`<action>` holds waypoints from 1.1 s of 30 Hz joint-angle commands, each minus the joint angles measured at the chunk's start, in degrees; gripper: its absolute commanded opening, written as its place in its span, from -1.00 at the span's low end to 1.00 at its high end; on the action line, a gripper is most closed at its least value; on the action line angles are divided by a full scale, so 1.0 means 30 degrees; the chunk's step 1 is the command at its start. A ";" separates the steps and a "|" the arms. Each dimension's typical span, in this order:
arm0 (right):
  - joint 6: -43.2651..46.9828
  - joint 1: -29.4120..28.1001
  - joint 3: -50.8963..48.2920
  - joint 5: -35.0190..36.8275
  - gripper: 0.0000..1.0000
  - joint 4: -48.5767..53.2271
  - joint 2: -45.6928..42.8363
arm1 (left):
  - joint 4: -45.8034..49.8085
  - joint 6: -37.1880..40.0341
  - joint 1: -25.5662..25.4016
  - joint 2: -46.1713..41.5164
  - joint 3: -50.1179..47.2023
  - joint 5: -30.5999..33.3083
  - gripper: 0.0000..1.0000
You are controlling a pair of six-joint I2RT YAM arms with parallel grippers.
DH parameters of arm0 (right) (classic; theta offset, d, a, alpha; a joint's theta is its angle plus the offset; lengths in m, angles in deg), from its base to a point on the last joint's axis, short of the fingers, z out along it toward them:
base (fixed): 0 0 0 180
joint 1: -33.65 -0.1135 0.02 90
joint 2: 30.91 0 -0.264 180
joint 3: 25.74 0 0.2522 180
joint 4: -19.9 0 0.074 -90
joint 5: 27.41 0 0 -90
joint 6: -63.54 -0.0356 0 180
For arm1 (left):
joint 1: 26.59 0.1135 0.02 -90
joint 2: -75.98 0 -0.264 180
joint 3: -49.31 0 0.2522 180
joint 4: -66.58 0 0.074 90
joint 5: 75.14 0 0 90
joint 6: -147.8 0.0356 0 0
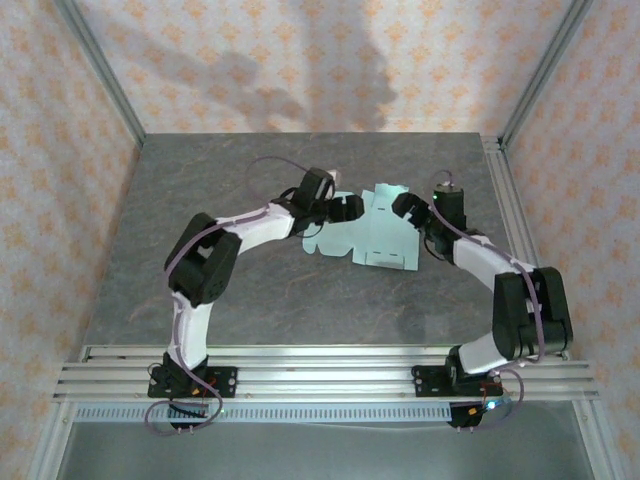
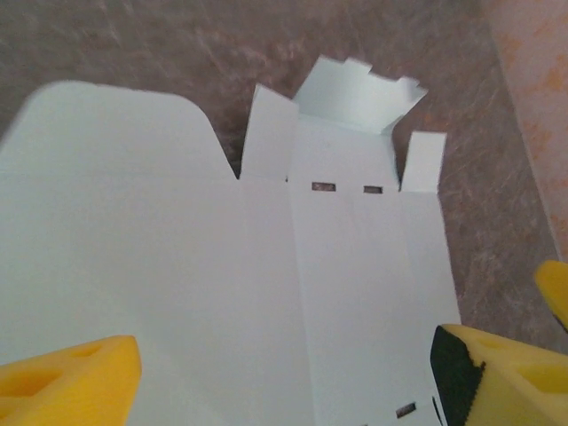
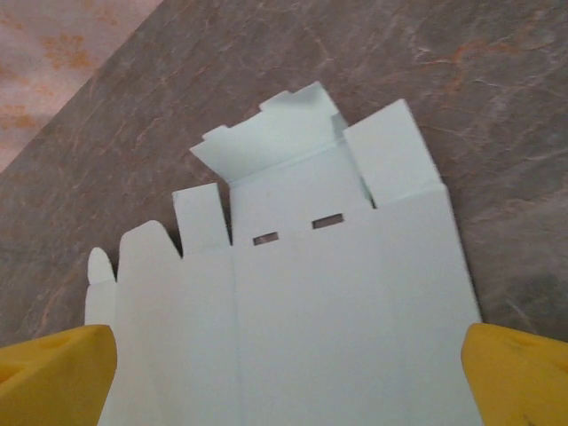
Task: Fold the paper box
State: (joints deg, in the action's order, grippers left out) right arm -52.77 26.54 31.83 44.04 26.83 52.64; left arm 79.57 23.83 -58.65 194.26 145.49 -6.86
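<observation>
Because the paper box [image 1: 380, 228] lies as a flat die-cut sheet on the table [image 1: 250, 300], between the left gripper [image 1: 350, 208] and the right gripper [image 1: 405, 206], the top external view suggests that either one pushing in alone could slide the light card away instead of creasing it. From the left wrist, the yellow fingers [image 2: 71, 382] stand wide over the sheet and grip nothing, so closing here may buckle a panel off its score line. From the right wrist, the jaws likewise gape wide over the card, whose raised far flap [image 3: 275, 142] could catch and tear.
</observation>
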 commanded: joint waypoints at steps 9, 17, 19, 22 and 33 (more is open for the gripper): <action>-0.0245 0.1491 -0.1243 -0.0975 0.95 -0.0497 -0.0582 | 0.5358 -0.0274 0.0306 0.4224 0.4529 -0.1826 0.66; -0.0399 0.2459 -0.1091 -0.5127 0.37 -0.2704 0.1959 | 0.3967 -0.1107 0.0694 0.3407 0.2277 -0.1932 0.66; -0.0394 0.2458 -0.0801 -0.5871 0.26 -0.3227 0.2799 | 0.3874 -0.1154 0.0723 0.3431 0.2109 -0.2006 0.66; -0.0396 0.2459 -0.0586 -0.6005 0.22 -0.3666 0.3780 | 0.3826 -0.1228 0.0723 0.3466 0.1995 -0.2049 0.66; -0.1086 0.2459 -0.1775 -0.6049 -0.14 -0.5146 0.3263 | 0.3442 -0.2034 0.0855 0.3320 0.1299 -0.1700 0.66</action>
State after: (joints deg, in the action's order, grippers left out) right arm -55.92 33.81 27.98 25.88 14.41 64.83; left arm 83.70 19.41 -56.81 202.94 152.13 -13.26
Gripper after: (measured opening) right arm 0.422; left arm 0.830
